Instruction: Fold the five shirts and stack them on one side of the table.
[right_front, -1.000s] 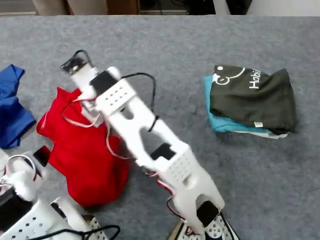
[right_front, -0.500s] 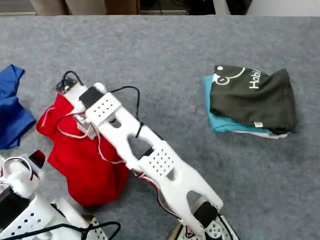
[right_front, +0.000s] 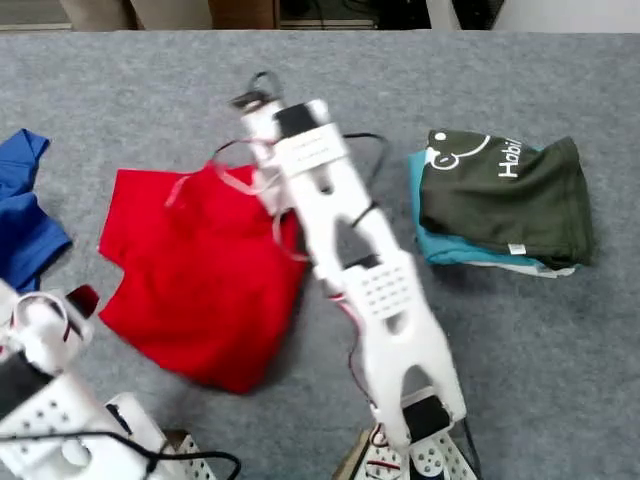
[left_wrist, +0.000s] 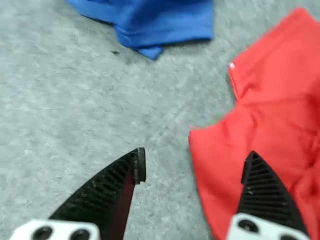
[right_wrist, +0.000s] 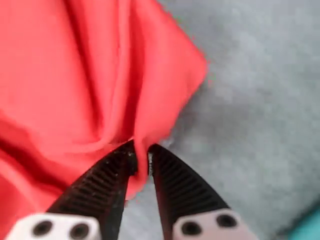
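Red shirt (right_front: 200, 270) lies spread and unfolded on the grey tabletop (right_front: 400, 90), left of the middle. One corner reaches toward the near edge, and the cloth is rumpled along its far right side. The right gripper (right_wrist: 141, 152) has hold of that far right part. Its jaws are almost closed, with a fold of red cloth pinched between the tips. In its wrist view the cloth runs in creases away from the grip, and bare tabletop shows just beside it. The right arm (right_front: 380, 290) stretches from its base at the near edge, past the shirt's right side, to the held part.

The left gripper (left_wrist: 195, 165) is spread wide and holds nothing. It hangs above the tabletop at the red shirt's left border, one fingertip over bare grey surface and the other over red cloth. The left arm (right_front: 40, 370) sits at the near left corner.

A blue shirt (right_front: 25, 215) lies crumpled at the left edge, apart from the red one. Toward the right edge three folded shirts are piled. A dark shirt (right_front: 500, 200) with white print is on top. A turquoise shirt (right_front: 440, 250) under it shows along the left and near sides. A strip of white shirt (right_front: 545, 268) peeks out at the near side. The pile is well apart from the red shirt, with the right arm between them.
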